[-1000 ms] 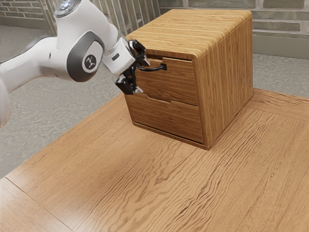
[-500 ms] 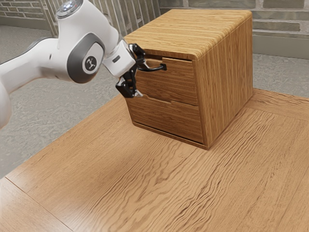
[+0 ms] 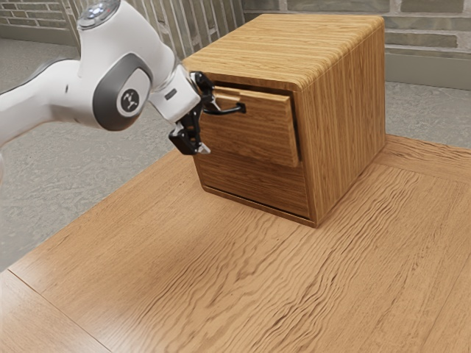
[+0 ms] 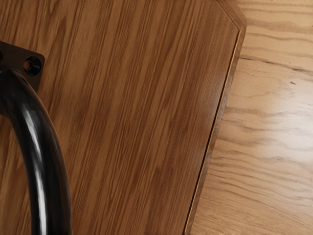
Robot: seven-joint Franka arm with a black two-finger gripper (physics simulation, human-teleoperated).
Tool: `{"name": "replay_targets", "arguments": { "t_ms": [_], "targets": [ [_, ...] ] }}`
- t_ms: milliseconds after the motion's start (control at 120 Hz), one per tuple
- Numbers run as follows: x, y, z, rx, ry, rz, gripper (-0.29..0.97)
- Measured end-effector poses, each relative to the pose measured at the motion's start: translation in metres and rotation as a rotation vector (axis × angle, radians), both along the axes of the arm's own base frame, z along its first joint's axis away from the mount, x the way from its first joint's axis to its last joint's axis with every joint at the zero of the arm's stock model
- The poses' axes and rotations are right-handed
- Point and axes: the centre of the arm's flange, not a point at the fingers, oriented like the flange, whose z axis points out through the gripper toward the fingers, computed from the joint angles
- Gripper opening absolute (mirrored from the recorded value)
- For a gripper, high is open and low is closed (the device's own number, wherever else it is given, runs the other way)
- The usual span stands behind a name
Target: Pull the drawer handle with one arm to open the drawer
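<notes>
A wooden cabinet (image 3: 338, 110) with two drawers stands on the table. Its top drawer (image 3: 257, 129) sticks out a little from the cabinet face, while the lower drawer (image 3: 254, 176) sits flush. A black curved handle (image 3: 229, 111) is fixed on the top drawer front. My gripper (image 3: 197, 110) is at the end of that handle on the exterior view's left, its fingers spread wide above and below it, the upper finger (image 3: 208, 87) against the bar. In the wrist view the handle (image 4: 41, 161) arcs close by over the drawer front (image 4: 137, 107).
The wooden table (image 3: 243, 279) stretches wide in front of the cabinet toward the exterior view's right and near edge. A grey floor and a brick wall lie behind. The table surface (image 4: 264, 147) shows beyond the drawer's edge in the wrist view.
The top drawer has slid out of the cabinet toward the exterior view's left. My hand has drawn back the same way with the handle.
</notes>
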Motion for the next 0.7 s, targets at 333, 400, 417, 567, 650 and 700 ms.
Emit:
{"name": "replay_targets", "arguments": {
  "t_ms": [333,400,417,567,650,700],
  "targets": [
    [-0.029,-0.008,-0.001,0.018,0.000,0.014,0.68],
    [-0.035,-0.008,0.000,0.021,-0.002,0.019,0.69],
    [-0.036,-0.008,0.000,0.022,-0.002,0.020,0.68],
    [-0.053,-0.011,0.005,0.033,-0.009,0.026,0.63],
    [-0.064,-0.011,0.008,0.036,-0.011,0.035,0.63],
    [-0.070,-0.010,0.010,0.039,-0.015,0.042,0.64]
  ]
}}
